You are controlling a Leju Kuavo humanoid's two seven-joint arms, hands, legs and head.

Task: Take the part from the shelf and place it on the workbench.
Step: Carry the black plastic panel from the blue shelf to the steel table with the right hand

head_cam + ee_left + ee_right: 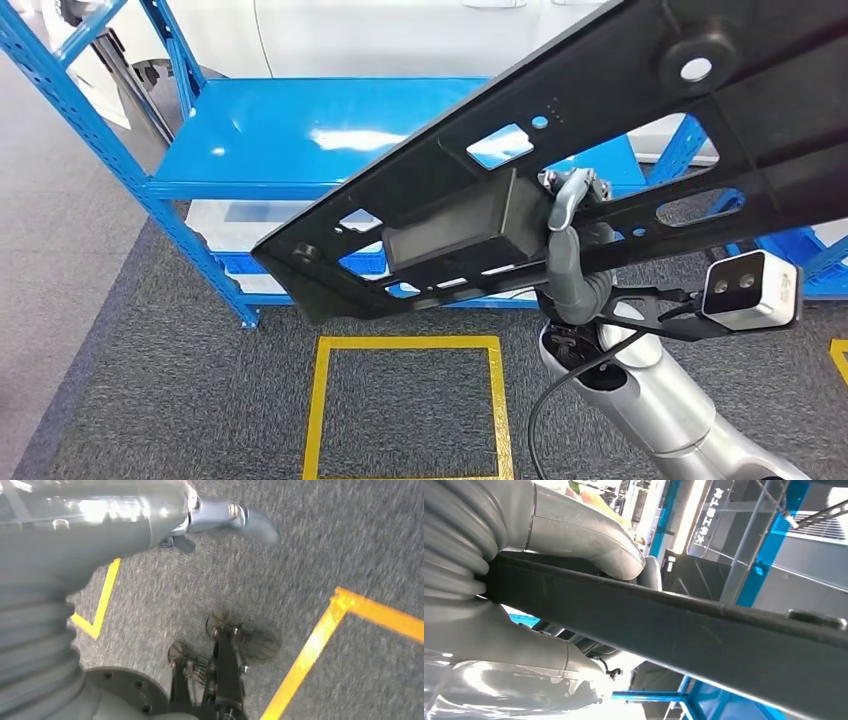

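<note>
The right robot hand [568, 215] is closed on the black part [560, 170]. In the right wrist view, the thick grey thumb [589, 540] is seen pressed on one face of the part's edge [704, 630], with the remaining fingers wrapped against the opposite face. In the head view, the grip is located near the middle of the part, beside a rectangular black block [455, 232] fixed to its underside.

The left robot hand [240, 520] is seen in the left wrist view, hanging above grey carpet [320, 545]. Nothing is seen in it. Whether its fingers are spread or curled cannot be told, as only a small portion of it is seen and the frame is blurred.

The part is a long, flat black panel with several cut-outs. It is held in the air, tilted, with its lower end toward the left of the head view. It is clear of the blue shelf [300, 135], which stands behind it.

A yellow square [408, 410] is marked on the carpet below the part.

Task progress is judged as follows:
- Removal of the part from the shelf appears complete, since the part is carried by the right robot hand and no contact with the shelf is seen.
- Placement on the desk is not yet done.
</note>
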